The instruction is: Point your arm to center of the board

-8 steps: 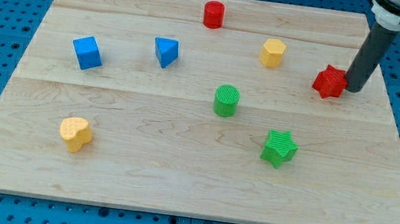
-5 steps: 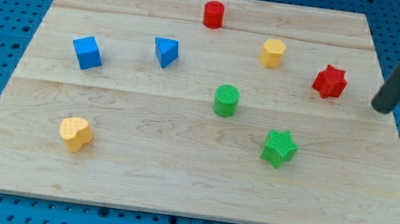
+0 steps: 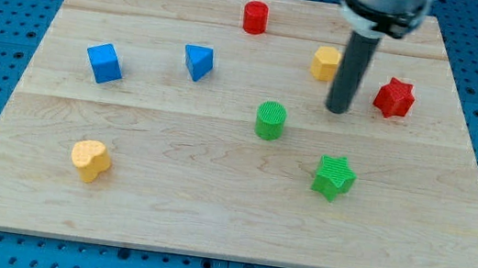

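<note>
My tip rests on the wooden board, right of its middle. It stands between the yellow hexagonal block up-left and the red star block to the right, touching neither. The green cylinder lies to the tip's lower left, near the board's centre. The green star lies below the tip.
A red cylinder sits near the view's top edge of the board. A blue triangular block and a blue cube lie on the left. A yellow heart-shaped block lies at the lower left.
My tip swung from beside the red star out to the right edge, then back left past the star to the spot between it and the yellow block. No block moved.
</note>
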{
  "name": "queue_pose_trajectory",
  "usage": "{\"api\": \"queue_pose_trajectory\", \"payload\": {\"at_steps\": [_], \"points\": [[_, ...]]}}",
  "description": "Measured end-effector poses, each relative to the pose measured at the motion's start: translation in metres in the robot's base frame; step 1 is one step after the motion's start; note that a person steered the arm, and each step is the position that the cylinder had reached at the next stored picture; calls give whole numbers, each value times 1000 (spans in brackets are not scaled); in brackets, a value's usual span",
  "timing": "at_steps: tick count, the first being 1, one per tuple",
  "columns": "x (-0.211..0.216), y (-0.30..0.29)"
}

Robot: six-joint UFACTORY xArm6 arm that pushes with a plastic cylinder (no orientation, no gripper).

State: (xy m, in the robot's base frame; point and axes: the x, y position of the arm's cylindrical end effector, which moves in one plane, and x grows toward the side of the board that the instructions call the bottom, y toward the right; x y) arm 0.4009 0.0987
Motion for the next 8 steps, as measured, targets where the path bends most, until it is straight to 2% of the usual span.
{"api": "queue_pose_trajectory", "payload": {"at_steps": [1, 2, 3, 6, 7, 8], "points": [[-10, -58], [-39, -67], [-39, -98], [-31, -106], [5, -104], [43, -128]]}}
